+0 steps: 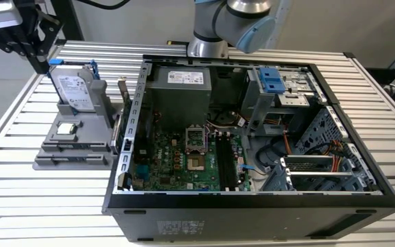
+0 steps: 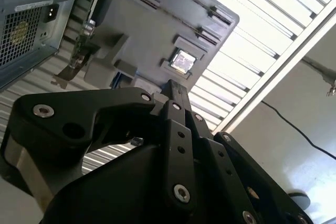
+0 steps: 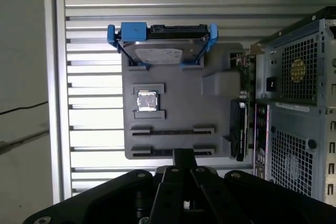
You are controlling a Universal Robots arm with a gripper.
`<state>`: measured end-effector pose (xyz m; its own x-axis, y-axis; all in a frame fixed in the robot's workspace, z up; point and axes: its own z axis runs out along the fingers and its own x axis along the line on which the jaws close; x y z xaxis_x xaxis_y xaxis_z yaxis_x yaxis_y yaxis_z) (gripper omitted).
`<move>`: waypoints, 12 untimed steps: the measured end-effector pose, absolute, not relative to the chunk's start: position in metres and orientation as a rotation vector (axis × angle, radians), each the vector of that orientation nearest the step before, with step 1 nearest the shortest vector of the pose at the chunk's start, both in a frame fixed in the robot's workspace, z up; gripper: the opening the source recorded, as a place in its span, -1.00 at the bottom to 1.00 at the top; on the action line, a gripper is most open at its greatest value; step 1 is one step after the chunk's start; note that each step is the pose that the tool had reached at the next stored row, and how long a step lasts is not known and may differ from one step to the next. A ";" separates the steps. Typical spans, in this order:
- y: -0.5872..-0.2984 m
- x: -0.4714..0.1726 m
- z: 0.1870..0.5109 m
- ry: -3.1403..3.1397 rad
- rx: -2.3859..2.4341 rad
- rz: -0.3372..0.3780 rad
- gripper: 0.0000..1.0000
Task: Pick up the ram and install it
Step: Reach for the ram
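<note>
End effector (image 3: 181,156) clenched, nothing visible between its fingertips. Hangs above the slotted end of the gray holder (image 3: 184,103) on the table (image 3: 89,103). Cannot tell where the ram sits: the two long holder slots (image 3: 173,131) read as thin dark grooves. Toward the exterior view's right of the holder, just beside it, an open computer case (image 1: 252,198). Inside, black motherboard slots (image 1: 226,160), long axis near-to-far, crosswise to the holder slots.
</note>
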<state>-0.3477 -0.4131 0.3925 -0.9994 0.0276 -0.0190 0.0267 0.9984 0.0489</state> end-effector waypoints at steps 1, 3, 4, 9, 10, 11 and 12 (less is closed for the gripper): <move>-0.414 -0.347 0.392 3.121 0.042 0.076 -1.00; -0.416 -0.344 0.392 3.121 0.042 0.076 -1.00; -0.418 -0.344 0.392 3.121 0.042 0.076 -1.00; -0.424 -0.344 0.392 3.121 0.026 0.076 -1.00; -0.425 -0.344 0.392 3.122 0.023 0.076 -1.00; -0.426 -0.344 0.392 3.122 0.019 0.076 -1.00; -0.427 -0.344 0.391 3.122 0.016 0.076 -1.00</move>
